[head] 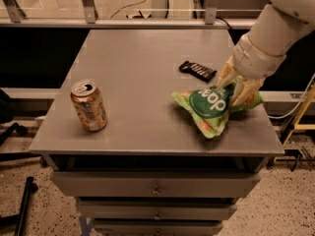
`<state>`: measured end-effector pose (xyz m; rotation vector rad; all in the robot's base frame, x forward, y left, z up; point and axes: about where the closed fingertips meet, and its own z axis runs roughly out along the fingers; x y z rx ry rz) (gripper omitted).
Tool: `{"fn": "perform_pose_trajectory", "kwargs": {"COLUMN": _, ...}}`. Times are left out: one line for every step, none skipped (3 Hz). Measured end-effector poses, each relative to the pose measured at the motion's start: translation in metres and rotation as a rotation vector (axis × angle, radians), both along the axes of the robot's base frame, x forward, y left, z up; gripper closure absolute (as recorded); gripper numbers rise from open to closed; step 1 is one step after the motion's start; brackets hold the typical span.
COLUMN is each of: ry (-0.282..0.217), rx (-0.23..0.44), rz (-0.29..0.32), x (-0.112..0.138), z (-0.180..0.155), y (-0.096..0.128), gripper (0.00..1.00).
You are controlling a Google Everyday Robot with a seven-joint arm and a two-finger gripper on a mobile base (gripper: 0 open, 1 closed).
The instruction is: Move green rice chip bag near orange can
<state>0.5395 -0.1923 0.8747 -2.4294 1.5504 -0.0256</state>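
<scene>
The green rice chip bag [210,106] lies on the right side of the grey table top [147,73], near the front right corner. It is light green with a dark-green round logo and white letters. My gripper [235,84] comes down from the upper right, and its tan fingers [244,90] pinch the bag's upper right end. The orange can [89,106] stands upright near the front left edge, well apart from the bag, with its silver top and pull tab showing.
A small black bar-shaped wrapper [197,70] lies just behind the bag, left of my gripper. The table is a cabinet with drawers [155,186] below the front edge. A rail and glass run along the back.
</scene>
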Motion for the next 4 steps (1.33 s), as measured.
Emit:
{"fn": "perform_pose_trajectory", "kwargs": {"ry": -0.052, "rx": 0.115, "rz": -0.026, "x": 0.015, "z": 0.031, "y": 0.0, "gripper": 1.0}}
{"fn": "perform_pose_trajectory", "kwargs": {"ry": -0.052, "rx": 0.115, "rz": -0.026, "x": 0.015, "z": 0.031, "y": 0.0, "gripper": 1.0}}
{"fn": "perform_pose_trajectory", "kwargs": {"ry": -0.12, "rx": 0.108, "rz": 0.077, "x": 0.035, "z": 0.046, "y": 0.018, "gripper": 1.0}}
{"fn": "perform_pose_trajectory", "kwargs": {"ry": -0.194, "rx": 0.094, "rz": 0.223, "x": 0.057, "z": 0.069, "y": 0.049, "gripper": 1.0}}
